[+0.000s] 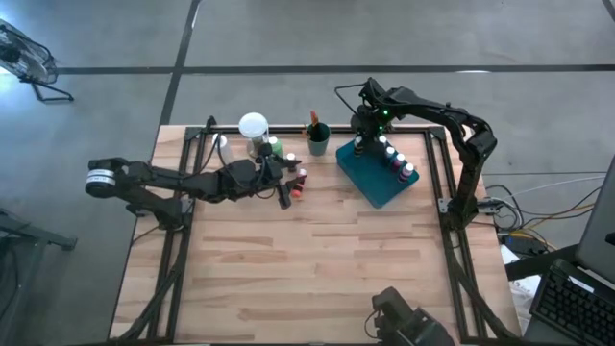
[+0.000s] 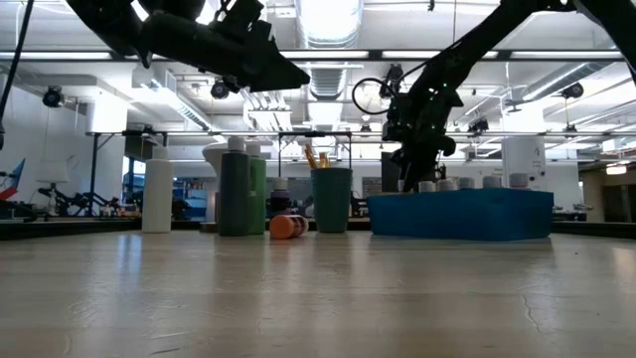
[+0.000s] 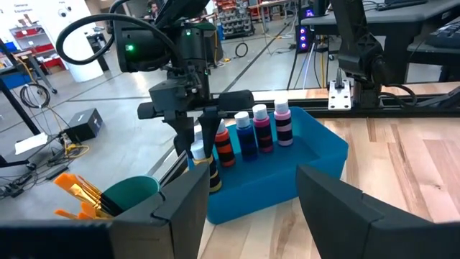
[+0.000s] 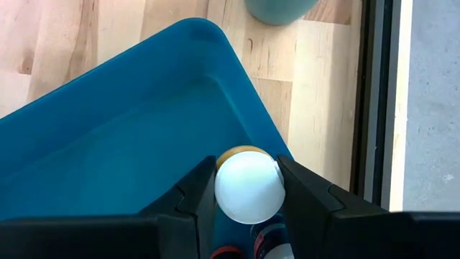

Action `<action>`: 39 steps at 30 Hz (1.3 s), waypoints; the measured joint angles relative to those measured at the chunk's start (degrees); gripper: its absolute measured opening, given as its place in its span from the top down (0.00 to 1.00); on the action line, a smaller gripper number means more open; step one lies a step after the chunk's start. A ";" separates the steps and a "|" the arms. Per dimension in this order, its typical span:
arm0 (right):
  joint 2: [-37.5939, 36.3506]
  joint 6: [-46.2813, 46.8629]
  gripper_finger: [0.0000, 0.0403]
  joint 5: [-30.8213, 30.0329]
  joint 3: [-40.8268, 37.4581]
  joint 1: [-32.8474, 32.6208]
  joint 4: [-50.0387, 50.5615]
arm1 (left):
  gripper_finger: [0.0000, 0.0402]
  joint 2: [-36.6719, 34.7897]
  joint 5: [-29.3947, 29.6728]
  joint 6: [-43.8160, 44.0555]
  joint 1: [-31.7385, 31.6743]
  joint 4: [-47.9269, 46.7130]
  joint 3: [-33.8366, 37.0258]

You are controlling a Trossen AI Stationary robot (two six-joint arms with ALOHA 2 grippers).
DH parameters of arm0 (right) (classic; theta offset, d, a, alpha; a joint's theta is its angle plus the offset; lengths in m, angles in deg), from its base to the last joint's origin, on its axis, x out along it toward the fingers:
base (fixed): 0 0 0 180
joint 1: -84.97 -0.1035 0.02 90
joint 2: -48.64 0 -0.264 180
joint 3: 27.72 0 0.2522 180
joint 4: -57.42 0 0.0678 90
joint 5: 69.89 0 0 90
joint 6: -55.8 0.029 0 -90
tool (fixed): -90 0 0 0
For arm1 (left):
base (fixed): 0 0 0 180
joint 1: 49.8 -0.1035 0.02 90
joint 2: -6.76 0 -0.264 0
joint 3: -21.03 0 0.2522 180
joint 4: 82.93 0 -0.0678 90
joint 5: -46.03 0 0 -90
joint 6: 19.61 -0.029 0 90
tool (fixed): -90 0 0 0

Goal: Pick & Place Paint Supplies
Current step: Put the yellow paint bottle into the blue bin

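Over the blue plastic tray (image 4: 108, 137), your right gripper (image 4: 248, 188) clamps a white-capped yellow paint bottle (image 4: 249, 184) — poised for placing; your left gripper (image 3: 248, 194) hangs parted, empty.

Grey concrete floor (image 1: 288, 34); ceiling strip lights (image 2: 328, 20) glow.

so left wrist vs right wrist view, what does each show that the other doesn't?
Left wrist only: the row of bottles standing in the blue tray, a teal cup with orange-handled brushes, and parts of the right arm from outside. Its own left gripper is open and empty.
Right wrist only: the right gripper shut on a white-capped bottle, seen from above, low in the tray's corner.
Both: tray, wooden table, that gripped bottle.
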 joint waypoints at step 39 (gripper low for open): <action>-0.55 3.77 0.57 -0.67 5.32 -0.09 4.52 | 0.47 0.02 -0.01 -0.03 0.04 0.00 0.02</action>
